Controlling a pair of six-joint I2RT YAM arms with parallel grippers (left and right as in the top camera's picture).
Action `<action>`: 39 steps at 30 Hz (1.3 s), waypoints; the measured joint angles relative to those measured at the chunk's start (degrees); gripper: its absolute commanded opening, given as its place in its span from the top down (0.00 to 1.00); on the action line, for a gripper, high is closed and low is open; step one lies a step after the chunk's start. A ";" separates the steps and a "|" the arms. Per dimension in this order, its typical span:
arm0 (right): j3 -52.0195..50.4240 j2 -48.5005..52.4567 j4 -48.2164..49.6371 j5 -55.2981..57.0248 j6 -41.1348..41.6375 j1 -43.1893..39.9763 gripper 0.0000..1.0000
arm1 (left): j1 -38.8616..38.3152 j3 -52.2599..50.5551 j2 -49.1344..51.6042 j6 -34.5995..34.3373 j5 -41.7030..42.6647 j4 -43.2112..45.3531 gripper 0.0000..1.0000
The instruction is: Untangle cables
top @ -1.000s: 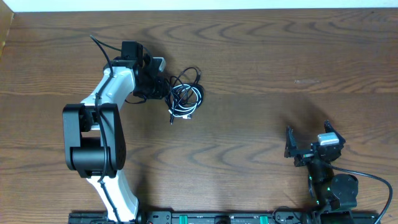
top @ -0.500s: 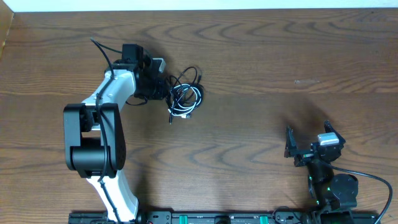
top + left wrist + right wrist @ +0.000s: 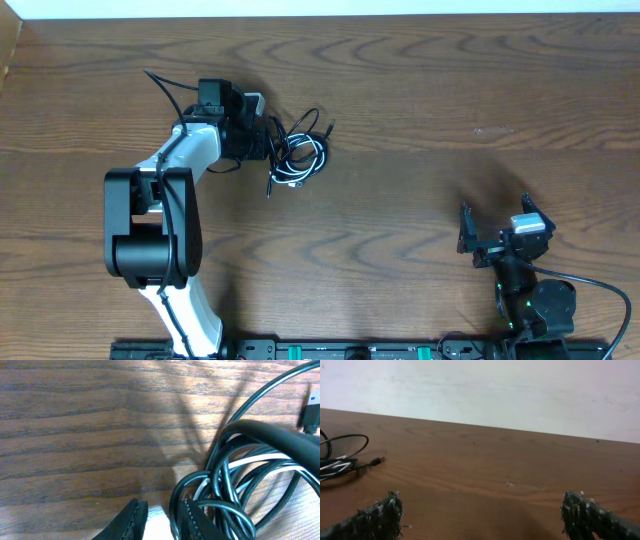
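Observation:
The cables lie in one tangled bundle left of centre at the back: a thin black cord (image 3: 312, 122) looped around a shorter white cord (image 3: 319, 156). My left gripper (image 3: 272, 142) is at the bundle's left edge. In the left wrist view its jaws (image 3: 162, 521) stand slightly apart with bare table showing in the gap. One black strand (image 3: 176, 510) runs against the inner face of the right finger (image 3: 197, 524), unpinched. White cord (image 3: 265, 458) threads through the black loops, and a plug end (image 3: 311, 407) lies at far right. My right gripper (image 3: 495, 240) is wide open and holds nothing, far from the bundle.
A thicker black wire (image 3: 160, 85) leads off the left arm at the back left. The right wrist view shows the bundle's edge (image 3: 340, 462) far left and a pale wall (image 3: 495, 390) behind the table's back edge.
The left jaws have parted a little. The left gripper and the bundle have hardly moved. The right arm has not moved.

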 measured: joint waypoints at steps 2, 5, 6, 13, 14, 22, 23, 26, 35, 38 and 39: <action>0.00 0.00 0.00 0.00 0.00 0.00 0.01 | -0.13 -0.11 -0.07 -0.35 -0.46 0.13 0.72; 0.00 0.00 0.00 0.00 0.00 0.00 0.01 | -0.85 -0.15 -0.39 -2.14 -3.76 0.15 0.72; 0.00 0.00 0.00 0.00 0.00 0.00 0.01 | -1.22 -0.15 -0.55 -3.02 -5.31 0.11 0.72; 0.00 0.00 0.00 0.00 0.00 0.00 0.01 | -1.60 -1.01 -3.48 -6.78 -11.58 -4.66 0.64; 0.00 0.00 -0.02 0.00 0.00 0.00 0.01 | -1.60 -1.42 -4.61 -7.23 -12.09 -5.75 0.61; 0.00 0.00 -0.02 0.00 0.00 0.00 0.01 | -1.60 -2.12 -16.26 -14.71 -13.79 -14.08 0.61; 0.00 0.00 0.00 0.00 0.00 0.00 0.01 | -1.60 -2.12 -16.44 -15.96 -13.77 -14.64 0.61; 0.00 0.00 0.00 0.00 0.00 0.00 0.01 | -1.60 -2.40 -15.19 -18.56 -13.49 -14.32 0.61; 0.00 0.00 0.00 0.00 0.00 0.00 0.01 | -1.62 -4.20 -7.82 -20.06 -4.74 -9.44 0.60; 0.00 0.00 0.00 0.00 0.00 0.00 0.01 | -2.21 -4.22 -5.90 -20.04 -0.68 -9.03 0.60; 0.00 0.00 0.00 0.00 0.00 0.00 0.01 | -2.49 -4.22 -5.35 -20.04 0.04 -8.81 0.60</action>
